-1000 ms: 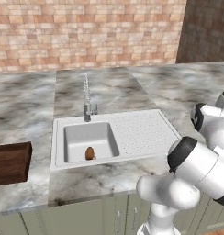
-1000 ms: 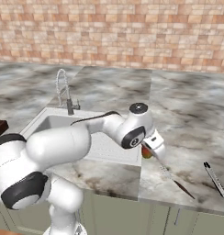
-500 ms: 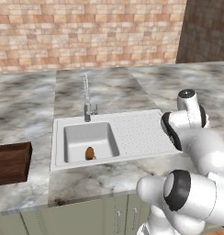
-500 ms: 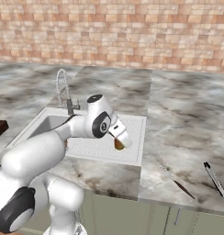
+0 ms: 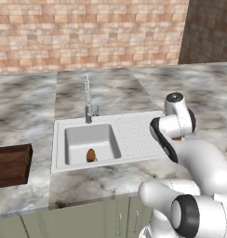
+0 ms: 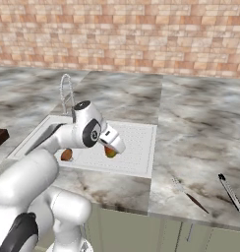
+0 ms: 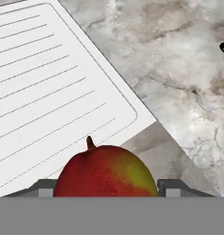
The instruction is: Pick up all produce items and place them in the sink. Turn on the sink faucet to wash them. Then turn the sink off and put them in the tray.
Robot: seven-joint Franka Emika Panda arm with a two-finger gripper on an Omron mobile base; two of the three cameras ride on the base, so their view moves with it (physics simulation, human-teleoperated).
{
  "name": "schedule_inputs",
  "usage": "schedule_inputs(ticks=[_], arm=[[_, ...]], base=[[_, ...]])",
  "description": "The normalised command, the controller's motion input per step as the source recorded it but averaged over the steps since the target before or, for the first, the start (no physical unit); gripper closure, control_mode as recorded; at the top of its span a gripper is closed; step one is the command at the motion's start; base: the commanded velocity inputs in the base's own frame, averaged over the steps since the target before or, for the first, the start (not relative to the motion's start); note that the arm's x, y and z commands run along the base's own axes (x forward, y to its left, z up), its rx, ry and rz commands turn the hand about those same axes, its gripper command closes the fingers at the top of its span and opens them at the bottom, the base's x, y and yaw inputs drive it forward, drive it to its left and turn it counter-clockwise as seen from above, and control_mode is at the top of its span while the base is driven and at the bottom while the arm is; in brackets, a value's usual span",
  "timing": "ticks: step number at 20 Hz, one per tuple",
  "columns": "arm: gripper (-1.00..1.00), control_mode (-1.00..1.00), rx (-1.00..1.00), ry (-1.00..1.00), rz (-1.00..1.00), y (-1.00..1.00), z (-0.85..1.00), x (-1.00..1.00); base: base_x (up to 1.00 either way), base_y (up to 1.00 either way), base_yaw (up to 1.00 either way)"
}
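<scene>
My gripper (image 6: 112, 148) is shut on the red-and-yellow-green fruit (image 6: 110, 153) and holds it above the draining board of the white sink (image 6: 137, 141), near the board's front. In the hand view the fruit (image 7: 106, 172) sits between the two fingertips (image 7: 172, 186), with the ridged board (image 7: 49, 92) below it. The brown oval item (image 5: 90, 155) lies in the basin near the drain and also shows past my arm (image 6: 67, 155). Behind the basin stands the chrome faucet (image 5: 87, 100), with no water visible. The dark wooden tray (image 5: 10, 165) rests on the counter left of the sink (image 5: 57, 148).
Right of the sink, a slim utensil (image 6: 190, 196) and a dark pen-like tool (image 6: 231, 194) lie on the marble counter near its front edge. A brick wall runs along the back. My own arm blocks part of the draining board in the left base view.
The arm has swung left from the counter right of the sink to over the draining board, carrying the fruit. The brown oval has stayed in the basin.
</scene>
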Motion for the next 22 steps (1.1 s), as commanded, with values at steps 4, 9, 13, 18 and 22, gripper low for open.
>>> schedule_inputs(ticks=[4,9,13,18,22], arm=[[1.00,-1.00,0.00,0.10,0.21,0.90,0.00,0.06],[1.00,-1.00,0.00,0.13,0.20,0.99,0.00,0.03],[1.00,-1.00,0.00,0.15,0.21,1.00,0.00,0.06],[1.00,-1.00,0.00,0.15,0.20,1.00,0.00,0.09],[1.00,-1.00,0.00,0.11,0.18,0.96,0.00,0.24]], base=[[0.00,0.00,0.00],[0.00,0.00,0.00],[0.00,0.00,0.00],[0.00,0.00,0.00],[0.00,0.00,0.00]])
